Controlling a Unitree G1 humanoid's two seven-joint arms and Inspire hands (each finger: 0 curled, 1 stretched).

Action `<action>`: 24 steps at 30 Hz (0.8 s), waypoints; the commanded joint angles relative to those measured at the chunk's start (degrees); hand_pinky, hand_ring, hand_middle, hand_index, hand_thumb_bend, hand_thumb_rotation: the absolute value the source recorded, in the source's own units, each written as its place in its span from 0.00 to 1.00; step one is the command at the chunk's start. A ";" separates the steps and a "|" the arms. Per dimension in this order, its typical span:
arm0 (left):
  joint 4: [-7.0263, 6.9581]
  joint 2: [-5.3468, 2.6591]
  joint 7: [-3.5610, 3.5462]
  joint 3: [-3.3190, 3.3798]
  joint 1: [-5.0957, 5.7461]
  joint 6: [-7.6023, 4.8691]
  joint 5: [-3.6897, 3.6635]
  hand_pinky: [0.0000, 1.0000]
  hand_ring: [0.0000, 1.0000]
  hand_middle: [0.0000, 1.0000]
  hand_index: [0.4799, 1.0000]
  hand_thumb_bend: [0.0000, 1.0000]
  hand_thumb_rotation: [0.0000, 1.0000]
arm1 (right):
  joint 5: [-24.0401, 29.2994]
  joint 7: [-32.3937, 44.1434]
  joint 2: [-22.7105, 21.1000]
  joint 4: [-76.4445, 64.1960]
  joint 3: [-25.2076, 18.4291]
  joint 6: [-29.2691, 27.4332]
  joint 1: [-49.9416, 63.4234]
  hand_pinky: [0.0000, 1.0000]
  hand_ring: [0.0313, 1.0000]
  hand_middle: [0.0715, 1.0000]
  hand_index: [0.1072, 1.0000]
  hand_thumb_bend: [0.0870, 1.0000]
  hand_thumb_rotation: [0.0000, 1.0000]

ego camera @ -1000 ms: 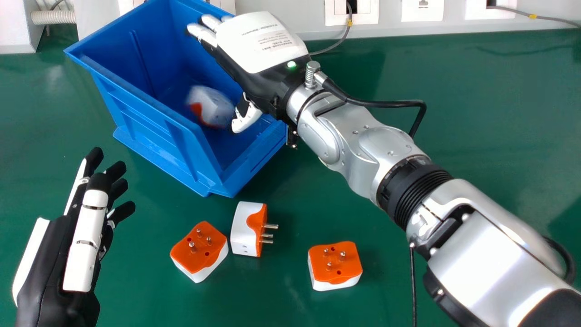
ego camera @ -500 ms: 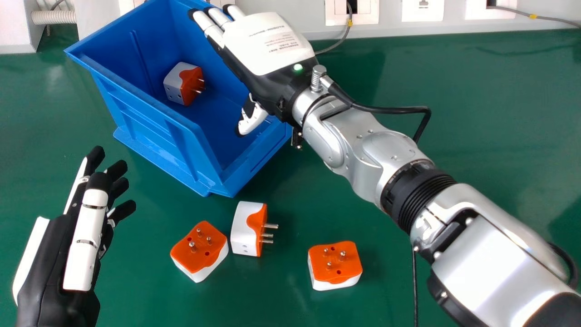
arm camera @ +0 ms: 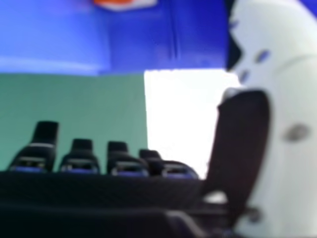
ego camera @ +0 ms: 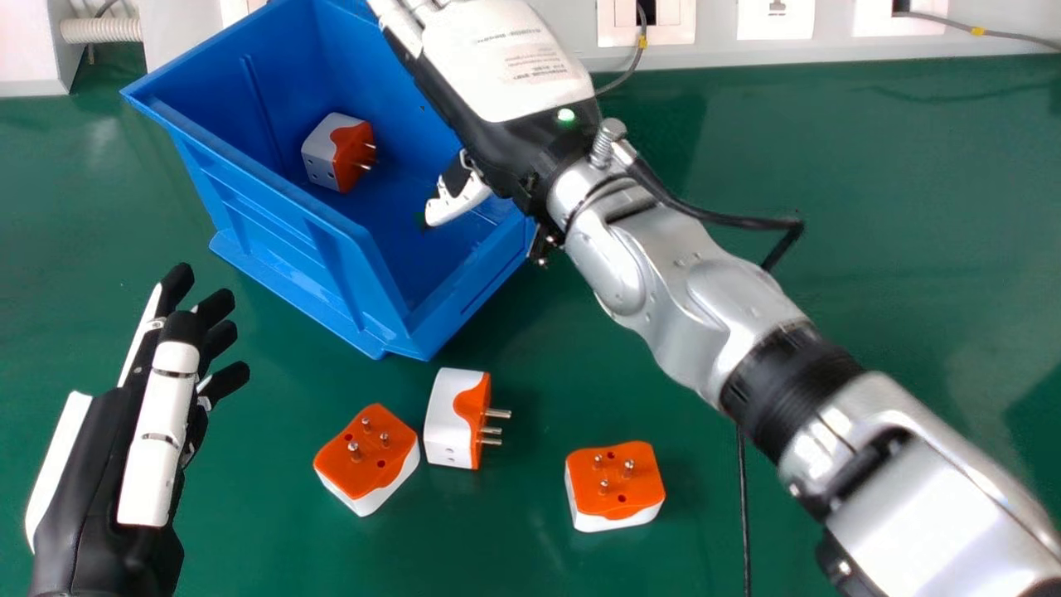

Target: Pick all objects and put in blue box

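Head view, and up front at the lower left we have the left hand [ego camera: 153, 414], fingers released and reaching forward above the green table [ego camera: 273, 531], nothing in its grasp. Over to the right, an orange and white adapter [ego camera: 615, 485] sits on the tabletop, pins pointing up! Further left, a second adapter [ego camera: 367, 458] lies pins up too, turned at a slant, and just beside it a third adapter [ego camera: 457, 418] rests on its side, pins aimed right; whether those two touch, I cannot tell.

Beyond them stands the blue box [ego camera: 282, 224], set at an angle, and inside it, toward the left, there's a fourth adapter [ego camera: 338, 152] on its side, pins to the right. The silver right forearm [ego camera: 928, 497] slants in from the lower right, and the right hand [ego camera: 506, 62] is over the box, back upward, thumb apart from the rest. Into the right hand view: the fingers [arm camera: 45, 131] are extended, released, gripping nothing, with part of an orange and white adapter visible past them. At the very back of the head view, a white socket plate [ego camera: 775, 18] is mounted on the wall.
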 commanded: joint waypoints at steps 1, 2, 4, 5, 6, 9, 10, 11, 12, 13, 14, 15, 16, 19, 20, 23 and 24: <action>-0.68 0.09 0.37 -0.33 -0.09 -1.22 0.82 0.88 0.94 0.94 0.96 0.43 1.00 | 0.21 0.48 -1.66 -8.25 -1.85 2.36 3.36 0.91 1.00 1.00 1.00 0.65 0.01; -0.67 0.10 0.54 -0.46 -0.27 -1.11 1.17 0.88 0.94 0.94 0.96 0.43 1.00 | -0.05 1.06 -2.40 -12.62 -2.50 3.86 5.95 0.92 1.00 1.00 1.00 0.65 0.01; -0.72 0.12 0.69 -0.59 -0.41 -0.96 1.57 0.87 0.93 0.94 0.95 0.43 1.00 | -0.61 2.26 -3.33 -19.50 -3.32 6.48 9.95 0.93 1.00 1.00 1.00 0.64 0.01; -0.75 0.18 0.71 -0.66 -0.46 -0.88 1.67 0.87 0.93 0.94 0.95 0.43 1.00 | -1.05 3.05 -3.74 -24.02 -3.76 8.11 12.61 0.93 1.00 1.00 1.00 0.64 0.01; -0.77 0.27 0.70 -0.74 -0.51 -0.83 1.76 0.87 0.93 0.94 0.95 0.44 1.00 | -1.46 3.87 -4.15 -28.60 -4.21 9.68 15.33 0.94 1.00 1.00 1.00 0.64 0.01; -0.68 0.44 0.50 -0.83 -0.64 -0.89 1.64 0.86 0.93 0.93 0.94 0.44 1.00 | -2.39 6.32 -5.00 -40.14 -5.14 13.41 22.17 0.95 0.99 1.00 0.98 0.65 0.01; -0.60 0.47 0.44 -0.85 -0.73 -0.94 1.60 0.87 0.93 0.93 0.94 0.44 1.00 | -2.61 7.19 -5.26 -43.46 -5.37 14.39 24.12 0.95 0.99 1.00 0.98 0.65 0.01; -0.54 0.46 0.38 -0.92 -0.72 -1.09 1.62 0.87 0.93 0.93 0.94 0.44 1.00 | -2.82 8.14 -5.61 -46.98 -5.60 15.28 26.25 0.95 0.99 1.00 0.97 0.65 0.01; -0.45 0.42 0.34 -1.01 -0.67 -1.32 1.69 0.87 0.93 0.93 0.94 0.44 1.00 | -2.98 8.99 -6.03 -50.27 -5.83 15.90 28.32 0.95 0.99 1.00 0.97 0.66 0.01; -0.29 0.40 0.30 -1.08 -0.69 -1.56 1.78 0.88 0.93 0.93 0.93 0.44 1.00 | -3.19 9.77 -6.42 -53.26 -6.07 16.39 30.24 0.94 0.98 1.00 0.97 0.65 0.01; -0.09 0.32 0.31 -1.21 -0.68 -1.90 1.95 0.88 0.93 0.93 0.93 0.43 1.00 | -3.33 10.60 -6.94 -56.48 -6.43 16.66 32.49 0.94 0.98 1.00 0.97 0.65 0.02; 0.00 0.24 0.37 -1.35 -0.71 -2.10 2.11 0.88 0.93 0.93 0.93 0.43 1.00 | -3.29 11.40 -7.48 -59.73 -6.90 16.77 34.95 0.94 0.98 1.00 0.97 0.65 0.03; 0.11 0.17 0.44 -1.49 -0.82 -2.24 2.24 0.88 0.93 0.93 0.93 0.43 1.00 | -2.99 12.09 -8.01 -62.86 -7.44 16.67 37.59 0.94 0.98 1.00 0.97 0.65 0.03; 0.75 0.00 0.43 -1.62 -1.01 -2.99 2.31 0.89 0.94 0.93 0.93 0.44 1.00 | -1.43 13.38 -9.23 -70.95 -8.99 15.66 45.82 0.92 0.98 1.00 0.98 0.63 0.06; 0.96 -0.03 0.38 -1.61 -1.02 -3.27 2.28 0.89 0.94 0.93 0.93 0.44 1.00 | -1.15 13.69 -9.37 -72.65 -9.37 15.37 47.76 0.92 0.98 1.00 0.98 0.62 0.08; 1.71 -0.11 0.26 -1.50 -1.06 -4.26 2.11 0.89 0.94 0.93 0.93 0.44 1.00 | 0.52 13.52 -9.65 -76.79 -10.91 13.37 54.02 0.90 0.99 1.00 0.98 0.61 0.12; 2.05 -0.16 0.24 -1.46 -1.08 -4.69 2.09 0.89 0.94 0.93 0.93 0.44 1.00 | 1.65 12.84 -9.87 -77.98 -11.65 12.06 56.75 0.90 0.99 1.00 0.98 0.61 0.13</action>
